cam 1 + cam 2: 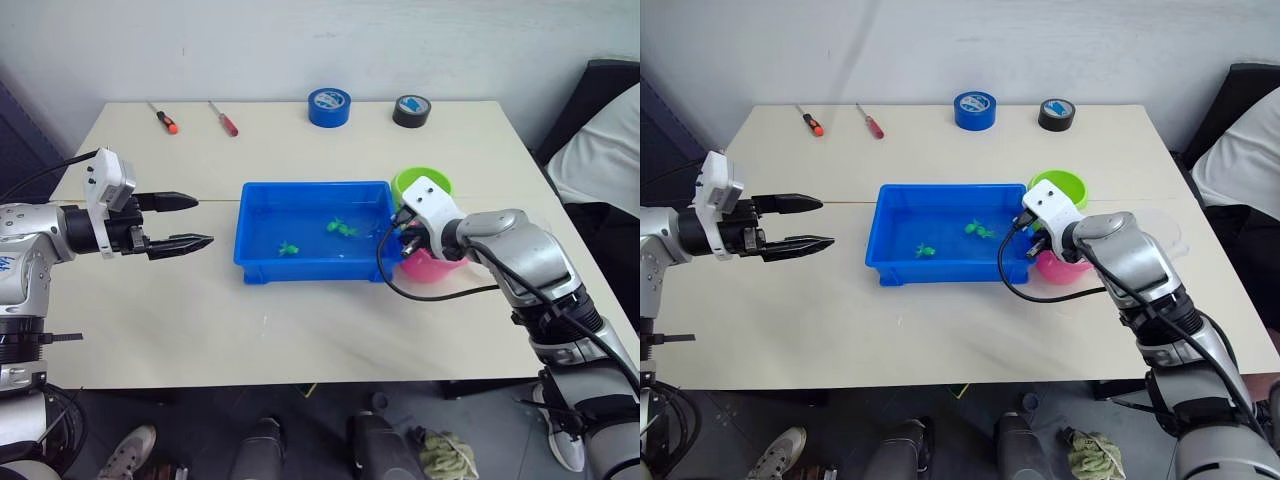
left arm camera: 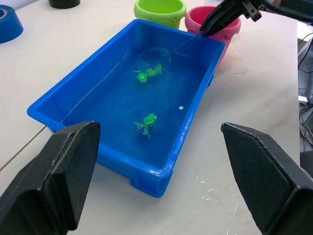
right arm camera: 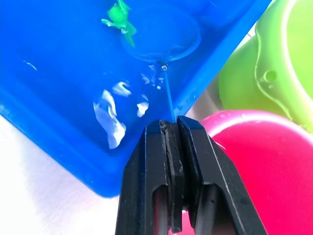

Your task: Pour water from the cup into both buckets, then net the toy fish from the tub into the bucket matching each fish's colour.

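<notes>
Right wrist view is showing our right gripper [image 3: 172,128] with its fingers pinched tight together on the thin handle of the net [image 3: 161,32]. The handle is running straight out from the fingertips and the hoop is lying down in the tub [image 3: 58,142], so the net's long axis is pointing from the tub's right-hand rim toward its middle. A green fish [image 3: 119,17] is sitting right at the hoop's far edge; we are not able to tell whether it is inside the hoop.

From the head camera we are seeing the tub [image 1: 250,262] in the middle of the table [image 1: 300,330], long side running left to right, with two green fish in the water, one near the centre [image 1: 289,247] and one further left [image 1: 340,228]. The green bucket [image 1: 437,180] and pink bucket [image 1: 440,268] are standing just beside the tub's right end, green farther back, pink nearer, with our right gripper [image 1: 398,238] hovering between tub corner and pink bucket.

Our left gripper [image 1: 195,222] is hanging well left of the tub, fingers spread wide apart, holding nothing, pointing toward the tub.
</notes>
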`<state>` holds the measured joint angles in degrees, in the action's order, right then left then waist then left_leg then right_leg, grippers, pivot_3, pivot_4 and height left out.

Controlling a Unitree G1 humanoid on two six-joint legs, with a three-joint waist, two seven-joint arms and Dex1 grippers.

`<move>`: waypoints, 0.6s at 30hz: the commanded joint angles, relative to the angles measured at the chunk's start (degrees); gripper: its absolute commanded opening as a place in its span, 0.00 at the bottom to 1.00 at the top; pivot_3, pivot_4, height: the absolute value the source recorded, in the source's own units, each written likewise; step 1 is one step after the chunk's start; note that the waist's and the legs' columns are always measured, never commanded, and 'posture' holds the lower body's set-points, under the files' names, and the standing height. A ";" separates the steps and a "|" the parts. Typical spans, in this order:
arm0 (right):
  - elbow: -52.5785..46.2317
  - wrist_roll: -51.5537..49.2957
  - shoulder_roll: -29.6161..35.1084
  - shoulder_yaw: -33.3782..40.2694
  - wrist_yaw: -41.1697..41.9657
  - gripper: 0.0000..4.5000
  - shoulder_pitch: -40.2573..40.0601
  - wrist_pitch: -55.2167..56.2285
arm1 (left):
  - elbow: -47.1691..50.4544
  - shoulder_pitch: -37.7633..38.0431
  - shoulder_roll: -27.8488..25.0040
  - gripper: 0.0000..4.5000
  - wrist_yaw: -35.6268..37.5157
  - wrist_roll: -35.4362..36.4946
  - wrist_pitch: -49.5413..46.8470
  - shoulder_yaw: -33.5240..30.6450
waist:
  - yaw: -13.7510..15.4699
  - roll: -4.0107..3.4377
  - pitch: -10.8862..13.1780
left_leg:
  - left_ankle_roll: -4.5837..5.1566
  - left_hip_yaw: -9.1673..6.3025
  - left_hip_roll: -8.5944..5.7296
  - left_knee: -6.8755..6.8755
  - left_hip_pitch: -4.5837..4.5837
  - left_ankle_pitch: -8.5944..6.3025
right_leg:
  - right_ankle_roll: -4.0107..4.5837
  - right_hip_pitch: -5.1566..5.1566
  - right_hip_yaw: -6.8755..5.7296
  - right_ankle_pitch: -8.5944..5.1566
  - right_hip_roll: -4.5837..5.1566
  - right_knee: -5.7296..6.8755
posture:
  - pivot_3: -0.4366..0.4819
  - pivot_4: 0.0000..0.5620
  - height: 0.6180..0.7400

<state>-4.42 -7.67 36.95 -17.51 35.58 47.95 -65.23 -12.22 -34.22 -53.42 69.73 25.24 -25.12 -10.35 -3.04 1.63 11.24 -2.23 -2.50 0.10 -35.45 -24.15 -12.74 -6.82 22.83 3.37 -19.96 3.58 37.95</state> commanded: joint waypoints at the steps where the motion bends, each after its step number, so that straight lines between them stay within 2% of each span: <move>1: -3.63 -1.39 0.99 1.99 1.37 0.00 -0.14 -1.38 | 0.38 -0.98 -0.73 0.96 0.34 0.26 0.51 -0.77 | -0.02 0.00 0.00 | 0.00 0.00 0.00 0.00 0.00 0.00 | 0.00 0.00 0.00 0.00 0.00 0.00 | 0.48 0.27 0.95; 18: -6.84 -7.83 -3.02 9.49 -0.20 0.00 0.69 -8.00 | -0.25 -1.47 -0.56 0.96 0.53 -0.11 0.79 -0.37 | -0.04 0.00 0.00 | 0.00 0.00 0.01 0.03 0.00 0.00 | 0.00 0.00 0.00 0.00 0.01 -0.01 | 0.48 0.27 0.95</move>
<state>-8.96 -14.61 33.57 -10.43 35.70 47.19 -72.88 -12.41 -34.57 -53.42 70.14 25.17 -25.03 -10.17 -3.07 1.63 11.24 -2.23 -2.51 0.11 -35.42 -24.15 -12.74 -6.82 22.83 3.37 -19.96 3.59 37.95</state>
